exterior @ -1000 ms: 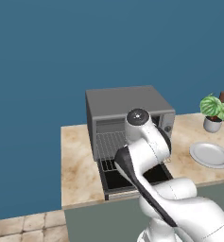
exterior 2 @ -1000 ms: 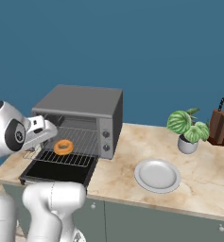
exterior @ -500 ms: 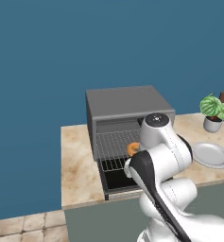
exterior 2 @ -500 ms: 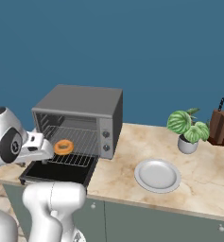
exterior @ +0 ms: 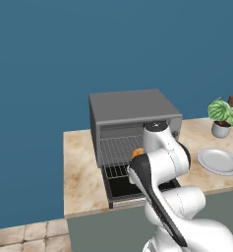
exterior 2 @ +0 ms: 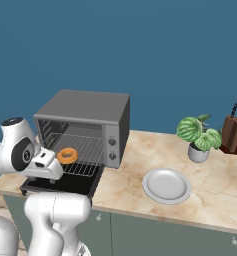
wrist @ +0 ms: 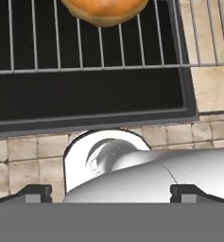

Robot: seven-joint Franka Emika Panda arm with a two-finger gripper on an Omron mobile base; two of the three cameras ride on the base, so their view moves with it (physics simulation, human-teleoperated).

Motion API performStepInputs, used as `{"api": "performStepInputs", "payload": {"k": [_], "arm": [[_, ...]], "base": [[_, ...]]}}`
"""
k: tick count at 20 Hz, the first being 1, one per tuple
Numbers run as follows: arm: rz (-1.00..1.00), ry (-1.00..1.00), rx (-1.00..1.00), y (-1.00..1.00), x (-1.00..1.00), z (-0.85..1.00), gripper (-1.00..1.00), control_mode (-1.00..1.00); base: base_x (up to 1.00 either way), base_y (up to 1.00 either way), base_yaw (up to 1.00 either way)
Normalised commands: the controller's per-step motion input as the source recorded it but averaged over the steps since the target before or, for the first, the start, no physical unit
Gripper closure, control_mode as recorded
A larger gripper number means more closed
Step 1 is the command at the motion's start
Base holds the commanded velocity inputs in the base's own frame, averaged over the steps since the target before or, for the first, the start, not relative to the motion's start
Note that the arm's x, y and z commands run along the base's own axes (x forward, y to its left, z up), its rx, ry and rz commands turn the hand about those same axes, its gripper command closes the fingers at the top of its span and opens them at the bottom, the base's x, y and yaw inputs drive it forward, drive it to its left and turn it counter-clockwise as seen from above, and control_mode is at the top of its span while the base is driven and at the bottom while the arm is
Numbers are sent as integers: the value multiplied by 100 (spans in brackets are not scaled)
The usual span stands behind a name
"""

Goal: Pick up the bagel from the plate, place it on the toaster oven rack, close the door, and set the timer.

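One bagel [exterior 2: 67, 155] lies on the rack [exterior 2: 82, 152] pulled out of the toaster oven [exterior 2: 85, 122] over the lowered door [wrist: 85, 97]. The gripper [wrist: 111, 191] hangs clear of it, fingers spread wide and holding nothing.

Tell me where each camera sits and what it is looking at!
Left base view: behind the arm's left, facing the toaster oven; white arm at lower right.
Right base view: behind its right, facing the bagel on the rack; arm at lower left.
Hand view: on the hand, looking at the door; open gripper tips at bottom.
All share the bagel.
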Motion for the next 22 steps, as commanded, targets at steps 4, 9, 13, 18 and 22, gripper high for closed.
{"api": "performStepInputs", "payload": {"k": [4,9,13,18,22], "arm": [[-17,2,0,-2,24,-50,-100,-100],[-9,0,0,-2,24,-49,-100,-100],[0,0,0,-3,31,-32,-100,-100],[0,-5,0,0,39,-15,-100,-100],[0,-8,1,0,54,-8,-100,-100]], "base": [[0,0,0],[0,0,0],[0,0,0],[0,0,0],[0,0,0]]}}
